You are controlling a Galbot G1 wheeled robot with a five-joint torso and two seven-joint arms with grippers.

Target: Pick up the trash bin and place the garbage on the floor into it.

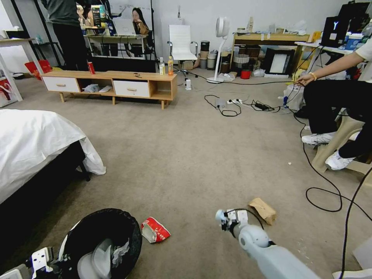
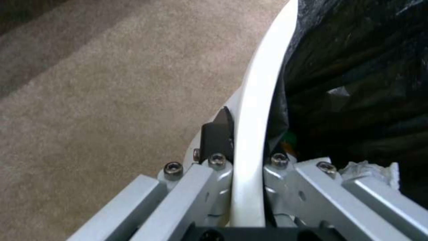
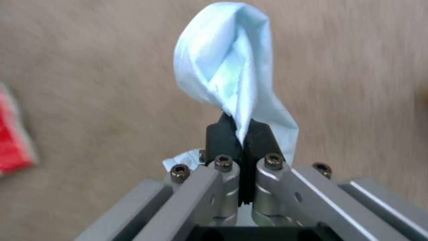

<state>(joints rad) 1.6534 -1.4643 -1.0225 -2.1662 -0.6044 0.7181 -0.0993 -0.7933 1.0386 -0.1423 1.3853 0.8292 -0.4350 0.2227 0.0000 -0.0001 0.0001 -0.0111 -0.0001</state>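
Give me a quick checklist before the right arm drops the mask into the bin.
1. Right gripper shut on the mask: ok.
2. Left gripper clamped on the trash bin rim: ok.
3. Bin mouth open, with room inside: ok.
4. Mask over the bin: not ok, the right gripper is beside it, above the carpet.
5. Snack packet and paper bag on the floor: not ok.

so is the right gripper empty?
No, the right gripper is shut on the light blue mask, which hangs from its black pads above the carpet.
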